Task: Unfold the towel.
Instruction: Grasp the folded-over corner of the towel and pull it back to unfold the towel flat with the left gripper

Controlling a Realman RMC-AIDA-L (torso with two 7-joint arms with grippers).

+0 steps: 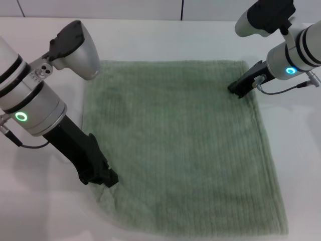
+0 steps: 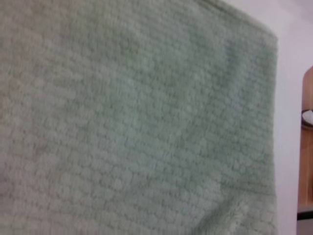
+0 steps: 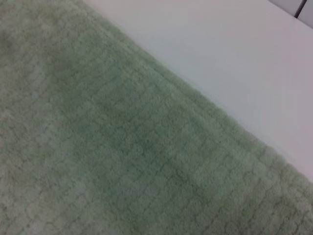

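Observation:
The sage-green towel (image 1: 180, 145) lies spread out nearly flat on the white table (image 1: 150, 40), with ribbed lines across it. My left gripper (image 1: 106, 179) is down at the towel's near left corner, where the cloth is slightly rumpled. My right gripper (image 1: 237, 90) is down on the towel's right edge near its far right corner. The left wrist view is filled with the towel's (image 2: 137, 122) surface up to a hemmed edge. The right wrist view shows the towel (image 3: 122, 161) and its hem against the bare table (image 3: 220, 58).
White table surrounds the towel on the left, far and right sides. The towel's near edge reaches the bottom of the head view. A brown wooden piece (image 2: 307, 147) shows beyond the table in the left wrist view.

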